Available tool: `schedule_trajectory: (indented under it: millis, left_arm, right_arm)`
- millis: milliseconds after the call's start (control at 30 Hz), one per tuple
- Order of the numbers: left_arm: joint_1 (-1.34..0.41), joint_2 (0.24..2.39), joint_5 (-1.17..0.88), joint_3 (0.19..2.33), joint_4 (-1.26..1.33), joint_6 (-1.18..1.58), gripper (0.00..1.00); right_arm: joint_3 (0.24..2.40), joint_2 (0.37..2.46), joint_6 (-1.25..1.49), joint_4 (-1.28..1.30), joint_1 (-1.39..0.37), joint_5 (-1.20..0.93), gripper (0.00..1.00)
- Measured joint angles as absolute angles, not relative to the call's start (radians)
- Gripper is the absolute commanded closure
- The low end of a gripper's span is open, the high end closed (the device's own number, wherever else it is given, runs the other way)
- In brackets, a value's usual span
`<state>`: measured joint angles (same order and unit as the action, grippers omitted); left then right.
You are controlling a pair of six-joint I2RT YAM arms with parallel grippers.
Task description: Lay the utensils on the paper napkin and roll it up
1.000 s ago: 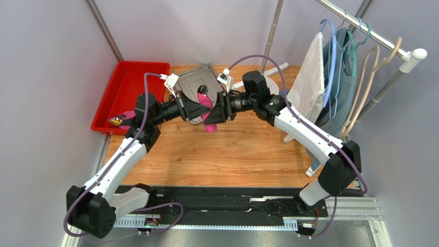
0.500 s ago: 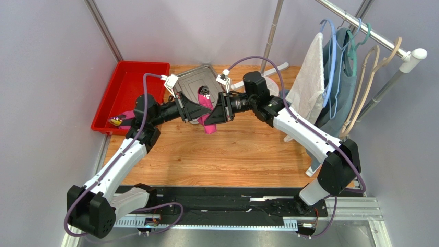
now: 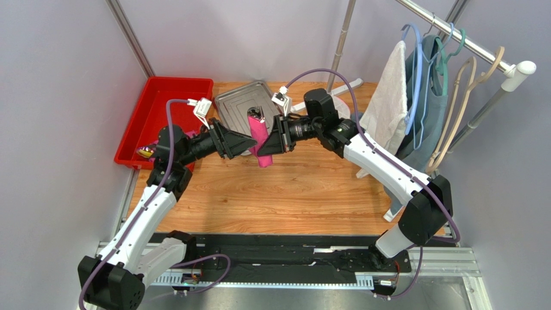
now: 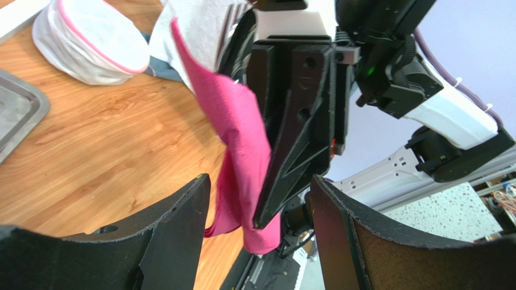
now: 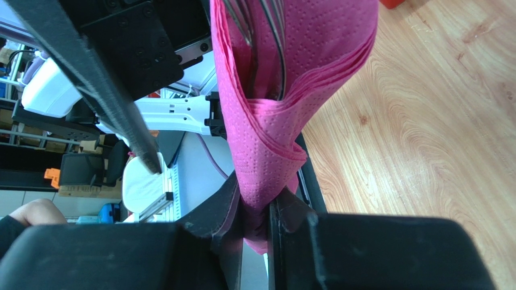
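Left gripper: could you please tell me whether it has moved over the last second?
Yes. The left gripper has drawn back left, off the pink napkin and toward the red bin, jaws open.

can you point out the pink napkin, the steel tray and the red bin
pink napkin point(image 3: 259, 132): top external view, upper half of the roll
steel tray point(image 3: 240, 102): top external view, bare floor near its left side
red bin point(image 3: 165, 106): top external view, bare floor
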<state>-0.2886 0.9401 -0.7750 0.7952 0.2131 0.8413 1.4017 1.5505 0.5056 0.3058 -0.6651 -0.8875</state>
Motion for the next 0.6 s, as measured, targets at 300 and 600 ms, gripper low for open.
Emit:
schedule_trajectory:
  millis: [300, 600]
  left_arm:
    - [-0.279, 0.973, -0.825, 0.744, 0.241, 0.872, 0.40]
    - [-0.279, 0.997, -0.856, 0.731, 0.348, 0.967, 0.55]
  right_arm:
    - [1.423, 1.551, 0.500, 0.313, -0.664, -0.889, 1.00]
    - [1.428, 1.551, 0.500, 0.312, -0.665, -0.890, 1.00]
